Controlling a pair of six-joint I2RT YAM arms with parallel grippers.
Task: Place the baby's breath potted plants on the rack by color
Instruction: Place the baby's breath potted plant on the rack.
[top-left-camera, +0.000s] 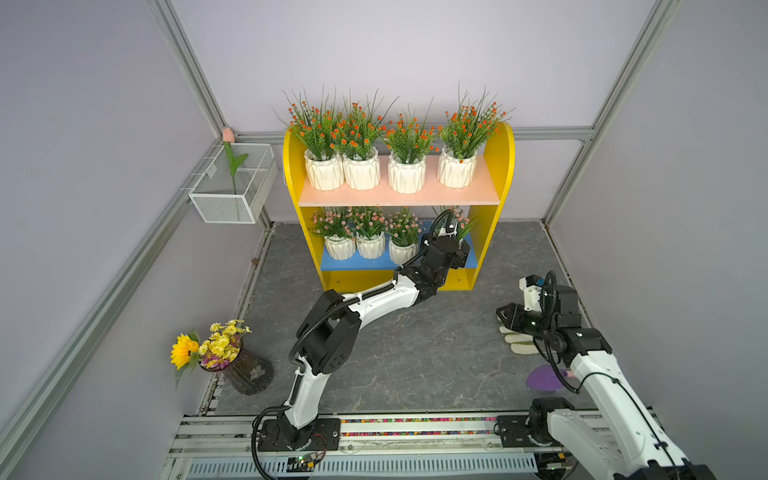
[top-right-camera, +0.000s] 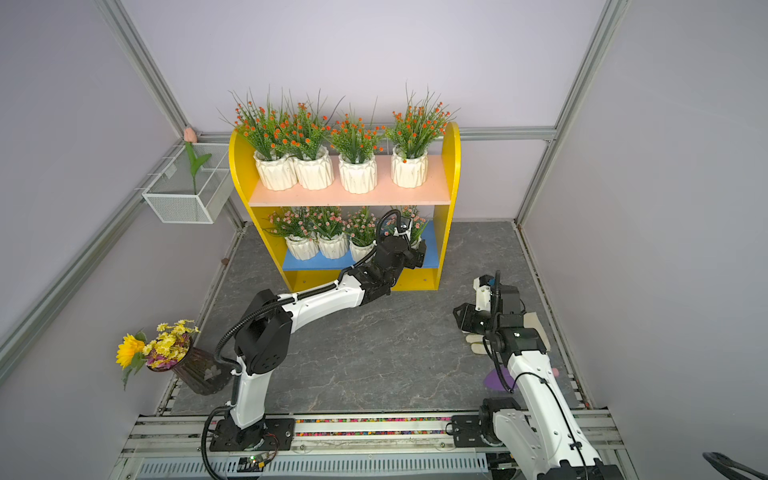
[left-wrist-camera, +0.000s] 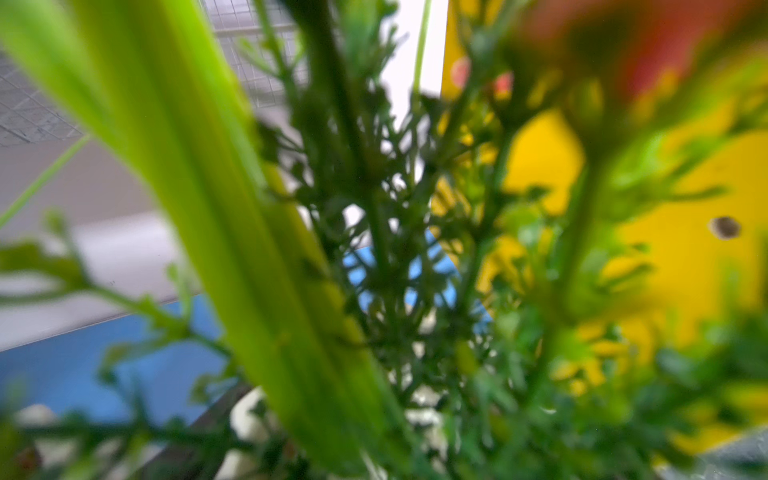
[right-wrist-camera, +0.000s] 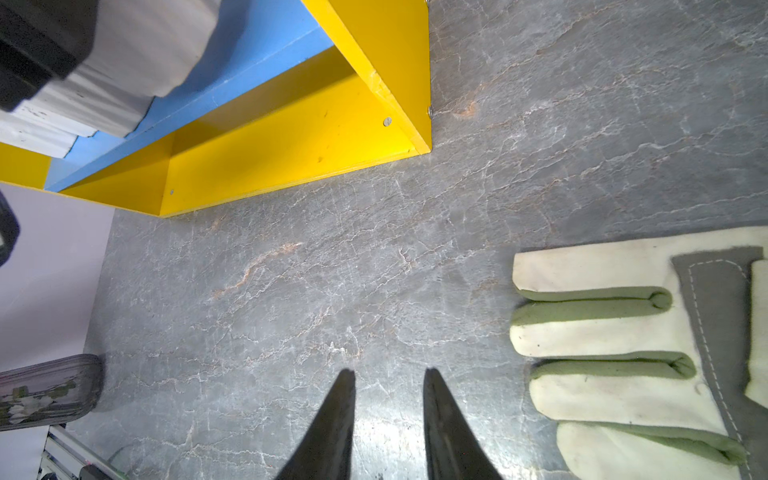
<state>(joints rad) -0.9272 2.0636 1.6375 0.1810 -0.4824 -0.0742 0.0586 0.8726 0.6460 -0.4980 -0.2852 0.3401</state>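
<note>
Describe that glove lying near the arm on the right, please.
The glove looks like a cream fabric work glove with green strips between its fingers and a stitched grey patch. It lies flat on the grey stone-patterned tabletop, beside the right gripper, which does not touch it.

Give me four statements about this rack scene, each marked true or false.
1. Four orange-blossom plants stand on the rack, on its peach upper board. True.
2. The right gripper holds a pot. False: its jaws stand apart with nothing between, near a glove.
3. The left arm reaches to the blue lower board, where pink-blossom plants stand. True.
4. The wire basket holds the sunflower bouquet. False: it holds a tulip stem; the bouquet sits in a dark vase.
</note>
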